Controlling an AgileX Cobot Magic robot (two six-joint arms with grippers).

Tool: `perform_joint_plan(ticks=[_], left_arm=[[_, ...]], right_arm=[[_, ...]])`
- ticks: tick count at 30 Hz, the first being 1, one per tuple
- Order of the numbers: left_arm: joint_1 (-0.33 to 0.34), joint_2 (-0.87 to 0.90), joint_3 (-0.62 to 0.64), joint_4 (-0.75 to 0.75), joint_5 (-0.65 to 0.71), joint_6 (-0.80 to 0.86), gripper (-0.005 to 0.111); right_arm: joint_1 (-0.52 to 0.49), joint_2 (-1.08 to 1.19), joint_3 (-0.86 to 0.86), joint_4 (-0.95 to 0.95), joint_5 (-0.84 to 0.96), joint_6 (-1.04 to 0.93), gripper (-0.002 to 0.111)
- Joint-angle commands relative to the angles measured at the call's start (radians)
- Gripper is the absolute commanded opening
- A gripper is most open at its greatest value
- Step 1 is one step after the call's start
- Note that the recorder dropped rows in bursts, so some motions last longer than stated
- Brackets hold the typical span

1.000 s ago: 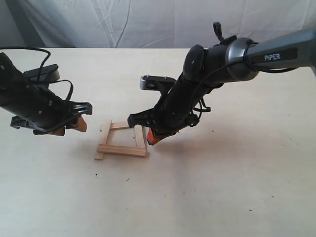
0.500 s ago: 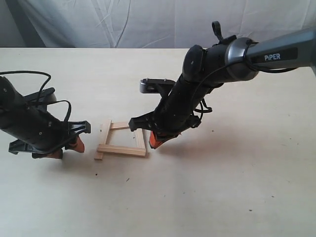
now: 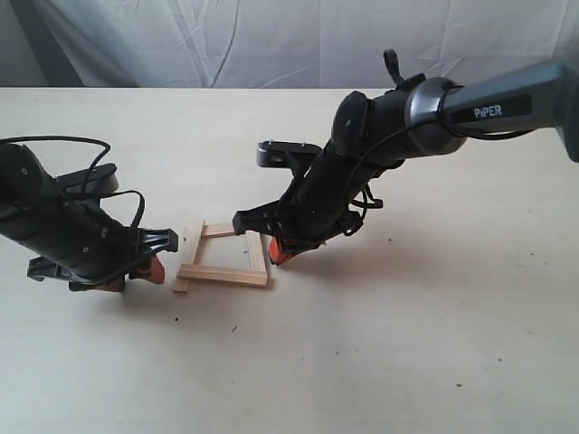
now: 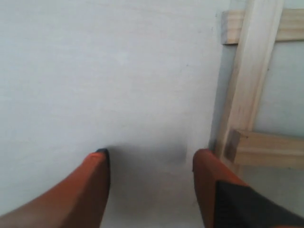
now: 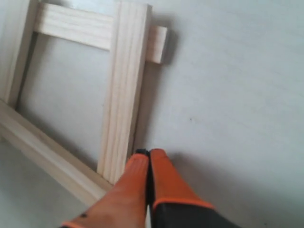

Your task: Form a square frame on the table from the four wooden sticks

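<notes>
On the table [image 3: 407, 344], between the two arms and a little left of centre: all four sticks are down and form a closed frame [image 3: 223, 255], lying flat.

Progress (judgement): placement looks done, with no stick loose or held. What remains is truing the shape, which is roughly square but crooked.

Orientation, exterior view:
- near stick [image 3: 223, 276] and far stick [image 3: 220, 231]: long axes run left-right, roughly parallel.
- right stick [image 3: 256, 253]: long axis runs away from the camera, close to square with those two.
- left stick [image 3: 190, 255]: also runs away from the camera but is skewed, far end leaning towards the right; its near end sticks out past the near stick.
- right wrist view: the right stick [image 5: 124, 85] crosses on top of the far stick [image 5: 71, 23], whose end pokes out beyond it.

Claws:
- left claw [image 3: 136, 276]: half open, holding nothing, low over the table just outside the left stick. In the left wrist view, one finger [image 4: 206, 166] sits right against the outer edge of that stick [image 4: 247, 80], near the corner; contact or a hair's gap, cannot tell.
- right claw [image 3: 279, 253]: pinched fully closed, nothing between the fingers, tip down beside the outer edge of the right stick near its near end. Touching or not, cannot tell.

Judgement: both claws are set as pushers on opposite sides of the frame, for squaring it up.
</notes>
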Motion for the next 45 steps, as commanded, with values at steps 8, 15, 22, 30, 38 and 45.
perform_joint_plan(ticks=[8, 15, 22, 30, 38, 45], left_arm=[[-0.048, 0.057, 0.013, 0.016, -0.014, 0.003, 0.052], [-0.053, 0.085, 0.013, 0.003, -0.007, 0.003, 0.052], [-0.053, 0.085, 0.013, -0.004, 0.001, 0.003, 0.052], [0.011, -0.016, -0.017, 0.044, 0.036, 0.001, 0.052], [0.056, -0.029, 0.024, 0.056, 0.007, -0.007, 0.052], [0.056, 0.031, 0.024, -0.015, 0.002, 0.006, 0.052]], right_arm=[[0.013, 0.015, 0.003, 0.028, -0.044, -0.003, 0.0], [0.027, 0.015, 0.003, 0.052, -0.046, -0.003, 0.0], [0.032, 0.015, 0.003, 0.054, -0.053, 0.015, 0.0], [0.03, -0.027, 0.003, -0.027, -0.011, 0.052, 0.0], [0.043, -0.044, 0.029, -0.193, 0.086, 0.174, 0.0], [0.082, -0.044, 0.053, -0.158, 0.064, 0.174, 0.0]])
